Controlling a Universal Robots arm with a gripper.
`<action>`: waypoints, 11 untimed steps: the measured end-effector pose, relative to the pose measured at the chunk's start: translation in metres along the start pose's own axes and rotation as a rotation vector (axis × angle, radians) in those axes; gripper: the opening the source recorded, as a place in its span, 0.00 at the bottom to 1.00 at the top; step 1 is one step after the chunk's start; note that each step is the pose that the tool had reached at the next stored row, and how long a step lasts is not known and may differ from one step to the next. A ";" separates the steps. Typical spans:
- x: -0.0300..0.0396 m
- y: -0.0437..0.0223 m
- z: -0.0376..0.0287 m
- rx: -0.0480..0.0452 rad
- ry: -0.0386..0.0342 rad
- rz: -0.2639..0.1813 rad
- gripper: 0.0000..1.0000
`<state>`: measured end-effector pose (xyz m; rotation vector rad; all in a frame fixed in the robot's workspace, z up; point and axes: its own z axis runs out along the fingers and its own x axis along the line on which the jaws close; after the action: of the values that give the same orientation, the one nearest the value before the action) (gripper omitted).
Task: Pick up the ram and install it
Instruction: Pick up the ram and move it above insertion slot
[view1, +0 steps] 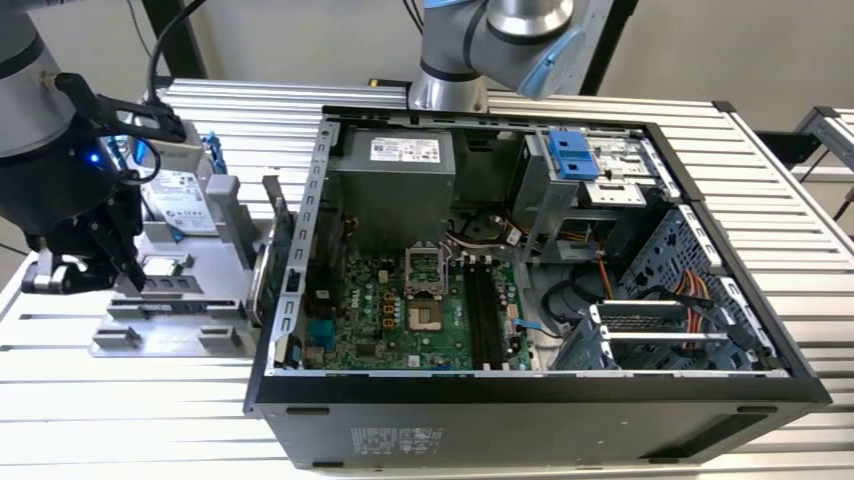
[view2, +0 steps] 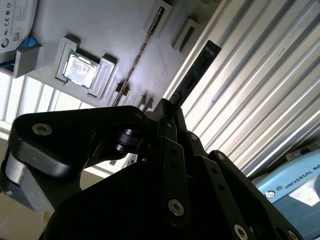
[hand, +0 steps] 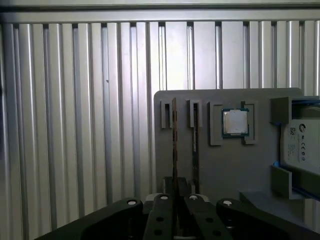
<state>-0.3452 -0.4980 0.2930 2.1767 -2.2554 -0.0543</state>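
Contact is seen in both wrist views: the gripper (hand: 175, 200) (view2: 167, 107) is clamped on the ram (hand: 174, 145) (view2: 197, 70), fingertips pressed to the near end of the edge-on stick. In the second wrist view the ram's far end stands offset from its end holder. A second stick (hand: 195, 145) (view2: 142, 47) sits in the neighbouring holder of the grey tray (hand: 215, 170) (view2: 100, 30). Just beyond that stick lies the processor (hand: 235, 122) (view2: 80, 67), then the hard drive (hand: 302, 142).

The exterior view places the gripper (view1: 127, 280) over the tray (view1: 174, 335) at its left, the arm's body hiding the ram. The open computer case (view1: 534, 400) stands just beside the tray, its memory slots (view1: 483, 315) well apart from the gripper.
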 end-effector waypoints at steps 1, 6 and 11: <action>0.0000 0.0000 -0.0010 0.0001 -0.0001 0.000 0.00; -0.0001 0.0002 -0.0062 0.0001 -0.0001 0.000 0.00; -0.0002 0.0003 -0.0123 0.0001 0.0000 0.000 0.00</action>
<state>-0.3452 -0.4980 0.3053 2.1768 -2.2554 -0.0543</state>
